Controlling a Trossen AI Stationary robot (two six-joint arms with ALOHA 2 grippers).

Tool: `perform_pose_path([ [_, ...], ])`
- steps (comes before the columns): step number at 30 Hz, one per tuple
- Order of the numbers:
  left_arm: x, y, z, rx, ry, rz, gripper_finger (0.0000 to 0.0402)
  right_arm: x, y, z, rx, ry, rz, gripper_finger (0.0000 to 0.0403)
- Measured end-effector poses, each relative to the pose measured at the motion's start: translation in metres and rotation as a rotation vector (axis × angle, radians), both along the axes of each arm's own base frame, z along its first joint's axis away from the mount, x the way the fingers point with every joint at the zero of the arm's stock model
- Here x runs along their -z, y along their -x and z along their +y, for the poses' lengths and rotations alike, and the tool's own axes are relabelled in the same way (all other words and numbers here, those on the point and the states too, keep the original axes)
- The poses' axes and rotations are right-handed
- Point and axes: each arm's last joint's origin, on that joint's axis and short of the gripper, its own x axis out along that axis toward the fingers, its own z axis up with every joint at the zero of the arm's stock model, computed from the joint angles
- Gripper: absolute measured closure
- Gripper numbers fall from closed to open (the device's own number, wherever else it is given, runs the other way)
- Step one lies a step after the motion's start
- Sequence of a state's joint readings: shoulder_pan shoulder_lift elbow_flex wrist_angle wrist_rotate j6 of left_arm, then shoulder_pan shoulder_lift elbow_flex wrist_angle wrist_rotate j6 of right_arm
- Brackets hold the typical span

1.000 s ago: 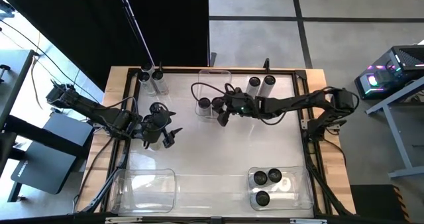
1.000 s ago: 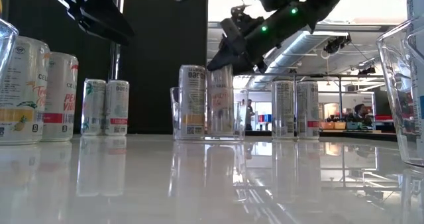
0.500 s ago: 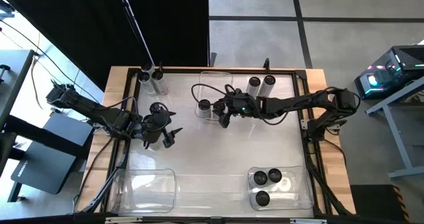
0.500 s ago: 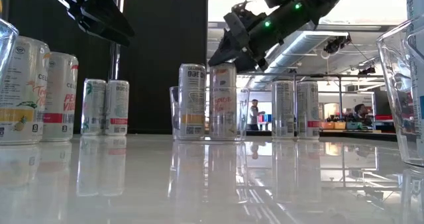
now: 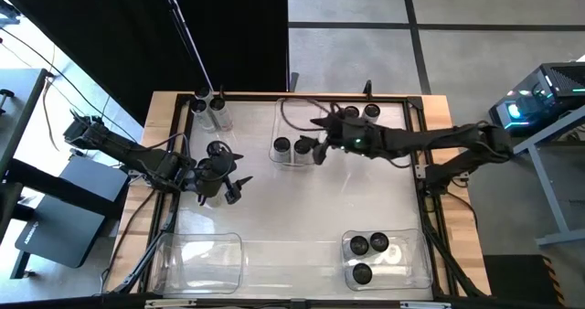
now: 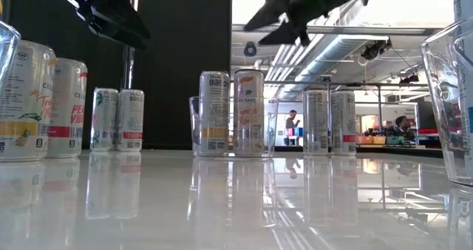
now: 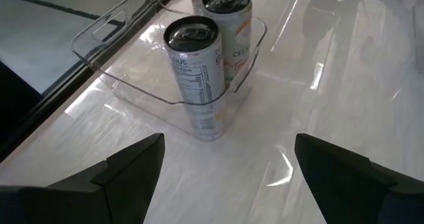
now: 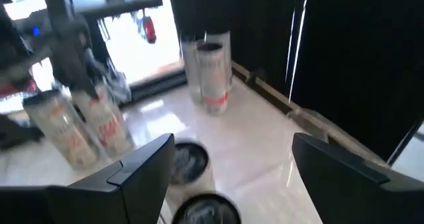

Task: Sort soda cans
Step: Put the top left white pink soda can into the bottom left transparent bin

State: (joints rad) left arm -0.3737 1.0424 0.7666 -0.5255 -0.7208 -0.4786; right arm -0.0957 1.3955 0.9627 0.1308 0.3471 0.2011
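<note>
My right gripper [image 5: 320, 147] has let go and lifted away, jaws spread and empty, above the two soda cans [image 5: 292, 146] now standing side by side in the far clear bin [image 5: 297, 105]. That drop looks finished. My left gripper [image 5: 230, 173] hangs wide open over the table's left, holding nothing, ready for another can.

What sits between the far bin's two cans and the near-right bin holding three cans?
In the high view, nothing: bare white table runs from the far bin with its two cans to the near-right bin.
</note>
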Motion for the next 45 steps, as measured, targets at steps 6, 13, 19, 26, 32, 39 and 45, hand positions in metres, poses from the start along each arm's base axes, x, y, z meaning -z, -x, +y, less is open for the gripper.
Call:
perform_pose_path([
  [6, -0.009, 0.007, 0.002, 0.004, 0.014, -0.033, 0.0067, -0.022, 0.013, 0.024, -0.001, 0.064, -0.067, 0.01],
  [13, -0.046, 0.019, -0.02, 0.316, 0.045, -0.141, 0.0067, -0.008, 0.011, 0.085, -0.204, 0.136, 0.036, 0.01],
  [19, -0.085, 0.033, -0.025, 0.216, 0.066, -0.104, 0.0067, 0.006, 0.015, 0.121, -0.293, 0.156, 0.119, 0.01],
  [26, -0.121, 0.056, -0.006, 0.007, 0.171, 0.199, 0.0067, 0.024, 0.017, 0.129, -0.199, 0.252, 0.249, 0.01],
  [32, -0.118, 0.069, 0.006, -0.139, 0.256, 0.277, 0.0067, 0.027, 0.019, 0.126, -0.138, 0.304, 0.295, 0.01],
  [39, -0.078, 0.068, 0.005, -0.364, 0.273, 0.225, 0.0067, 0.027, 0.018, 0.125, -0.167, 0.355, 0.326, 0.01],
  [45, -0.054, 0.066, 0.014, -0.513, 0.209, 0.188, 0.0067, 0.03, 0.02, 0.125, -0.212, 0.381, 0.373, 0.01],
])
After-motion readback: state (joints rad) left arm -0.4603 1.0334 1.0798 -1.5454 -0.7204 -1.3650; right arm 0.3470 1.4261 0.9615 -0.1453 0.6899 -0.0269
